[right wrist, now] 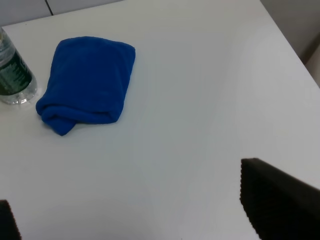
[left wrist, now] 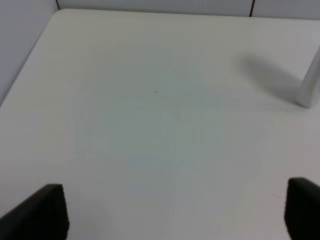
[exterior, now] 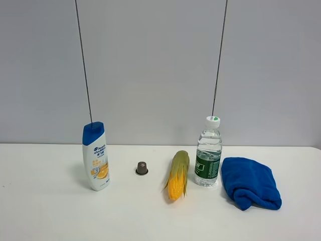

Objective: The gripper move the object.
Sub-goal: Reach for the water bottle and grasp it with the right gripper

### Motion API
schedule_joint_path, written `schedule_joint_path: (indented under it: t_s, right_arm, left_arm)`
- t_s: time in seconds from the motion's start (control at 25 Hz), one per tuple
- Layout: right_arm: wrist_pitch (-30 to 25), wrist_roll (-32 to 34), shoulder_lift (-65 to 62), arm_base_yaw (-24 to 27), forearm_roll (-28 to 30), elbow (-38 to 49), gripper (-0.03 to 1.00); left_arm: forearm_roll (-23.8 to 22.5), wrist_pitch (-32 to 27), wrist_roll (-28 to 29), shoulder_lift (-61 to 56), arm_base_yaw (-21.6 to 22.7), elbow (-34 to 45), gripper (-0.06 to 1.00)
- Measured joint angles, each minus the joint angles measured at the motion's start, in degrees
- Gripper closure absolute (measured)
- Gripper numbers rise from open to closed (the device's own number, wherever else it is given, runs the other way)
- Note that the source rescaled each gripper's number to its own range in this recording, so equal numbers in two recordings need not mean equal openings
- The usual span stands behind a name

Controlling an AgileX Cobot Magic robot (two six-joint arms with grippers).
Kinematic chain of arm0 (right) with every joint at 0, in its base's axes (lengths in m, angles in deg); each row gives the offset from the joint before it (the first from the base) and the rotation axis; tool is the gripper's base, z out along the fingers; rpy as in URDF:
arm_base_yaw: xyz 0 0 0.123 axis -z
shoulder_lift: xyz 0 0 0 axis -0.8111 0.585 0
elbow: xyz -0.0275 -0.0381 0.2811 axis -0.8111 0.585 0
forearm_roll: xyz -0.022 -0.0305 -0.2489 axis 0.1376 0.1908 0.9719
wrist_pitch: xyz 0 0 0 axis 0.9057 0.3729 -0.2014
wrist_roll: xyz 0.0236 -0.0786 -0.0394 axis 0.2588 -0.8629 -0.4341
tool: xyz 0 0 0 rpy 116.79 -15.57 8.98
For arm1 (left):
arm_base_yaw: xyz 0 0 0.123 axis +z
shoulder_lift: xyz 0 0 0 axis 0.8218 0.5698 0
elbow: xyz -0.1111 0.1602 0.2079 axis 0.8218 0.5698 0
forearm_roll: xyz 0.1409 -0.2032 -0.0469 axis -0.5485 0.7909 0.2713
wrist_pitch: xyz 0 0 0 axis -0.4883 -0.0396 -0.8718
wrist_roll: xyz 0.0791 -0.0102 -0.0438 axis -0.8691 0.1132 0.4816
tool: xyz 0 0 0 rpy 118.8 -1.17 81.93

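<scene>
Water bottle (exterior: 208, 153) stood upright on the white table (exterior: 50, 211), with a corn cob (exterior: 178, 174) just beside it on the left and a folded blue cloth (exterior: 250, 182) close on the right. Shampoo bottle (exterior: 95, 156) and a small dark cap (exterior: 142, 168) stood farther left. Left gripper (left wrist: 175, 212) and right gripper (right wrist: 140, 215) hung over the tabletop, jaws spread wide, gripping nothing.

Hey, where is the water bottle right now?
In the exterior high view the water bottle stands upright right of centre, between the corn cob on its left and the blue cloth on its right.
</scene>
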Motion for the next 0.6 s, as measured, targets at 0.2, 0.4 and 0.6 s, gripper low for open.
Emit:
schedule_joint_path:
  t_s: [0.2, 0.4, 0.6]
  right_arm:
    - [0.00, 0.00, 0.00, 0.00, 0.00, 0.00, 0.17]
    - [0.00, 0.00, 0.00, 0.00, 0.00, 0.00, 0.17]
    - [0.15, -0.58, 0.00, 0.00, -0.36, -0.05, 0.17]
  left_arm:
    - [0.00, 0.00, 0.00, 0.00, 0.00, 0.00, -0.06]
    - [0.00, 0.00, 0.00, 0.00, 0.00, 0.00, -0.06]
    - [0.00, 0.00, 0.00, 0.00, 0.00, 0.00, -0.06]
